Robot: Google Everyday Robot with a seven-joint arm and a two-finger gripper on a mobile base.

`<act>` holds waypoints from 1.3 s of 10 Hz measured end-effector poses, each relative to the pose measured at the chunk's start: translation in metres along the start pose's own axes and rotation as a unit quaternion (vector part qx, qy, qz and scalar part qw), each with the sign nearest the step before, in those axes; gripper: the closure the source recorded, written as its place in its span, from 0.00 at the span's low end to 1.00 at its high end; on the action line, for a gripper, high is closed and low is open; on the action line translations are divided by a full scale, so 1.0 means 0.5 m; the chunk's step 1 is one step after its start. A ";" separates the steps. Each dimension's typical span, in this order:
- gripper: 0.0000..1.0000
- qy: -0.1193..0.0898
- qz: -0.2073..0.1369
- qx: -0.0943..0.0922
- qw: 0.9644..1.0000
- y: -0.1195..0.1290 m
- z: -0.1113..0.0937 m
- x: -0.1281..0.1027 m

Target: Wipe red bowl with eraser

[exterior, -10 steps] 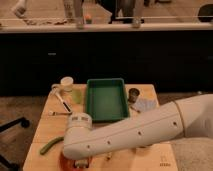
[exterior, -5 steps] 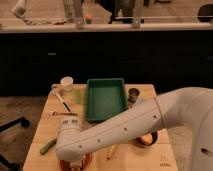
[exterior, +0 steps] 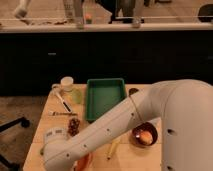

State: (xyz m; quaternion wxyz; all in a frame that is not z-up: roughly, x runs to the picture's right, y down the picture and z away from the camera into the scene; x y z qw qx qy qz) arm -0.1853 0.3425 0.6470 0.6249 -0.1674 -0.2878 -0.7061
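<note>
arm swung lower-left since before | pincer [exterior: 56, 162] hidden, grip unclear | red bowl [exterior: 84, 162] just beside, mostly covered

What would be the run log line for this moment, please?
arm: reaches over table front-left | claw: hidden at bottom edge | red bowl: only a sliver shows under arm | eraser: not seen | green tray: empty

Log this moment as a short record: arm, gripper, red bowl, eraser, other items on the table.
arm: white arm reaching across the table toward its near-left corner
gripper: out of view, past the wrist at the bottom edge
red bowl: only an orange-red sliver shows under the arm
eraser: not visible
other: green tray, dark brown bowl holding an orange object
</note>
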 end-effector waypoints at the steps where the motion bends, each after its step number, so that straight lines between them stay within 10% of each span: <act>1: 1.00 0.005 0.004 -0.005 1.000 0.018 -0.011 -0.004; 7: 1.00 0.007 0.035 -0.026 0.999 0.097 0.006 0.062; 13: 1.00 0.002 0.000 -0.014 1.000 0.045 -0.009 0.035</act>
